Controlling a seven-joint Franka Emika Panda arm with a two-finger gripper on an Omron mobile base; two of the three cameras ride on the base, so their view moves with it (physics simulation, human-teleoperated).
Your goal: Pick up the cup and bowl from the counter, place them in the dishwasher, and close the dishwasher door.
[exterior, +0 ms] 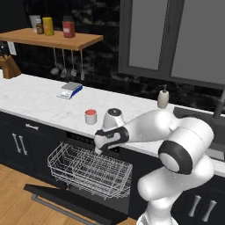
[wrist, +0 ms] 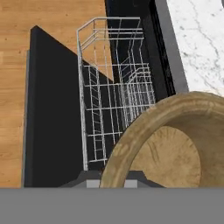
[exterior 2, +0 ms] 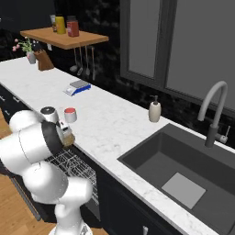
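Note:
The tan wooden bowl (wrist: 175, 144) hangs in my gripper (wrist: 111, 178), which is shut on its near rim, over the edge of the open dishwasher. Part of the bowl (exterior 2: 68, 137) peeks out beside my wrist, just off the counter (exterior 2: 114, 124) edge. Below it stands the white wire rack (wrist: 113, 100) (exterior: 88, 169), pulled out over the dropped dishwasher door (wrist: 52, 113) (exterior: 70, 202). The cup (exterior: 90, 116) (exterior 2: 69, 114), white with a red top, stands on the counter just behind my hand.
A beige soap bottle (exterior: 163, 97) stands by the sink (exterior 2: 183, 170) and tap (exterior 2: 213, 110) to the right. A blue-and-grey scale (exterior: 70, 90) lies further back on the counter. The wooden shelf (exterior: 52, 38) carries jars, with utensils hanging under it. Wood floor (wrist: 17, 87) lies beyond the door.

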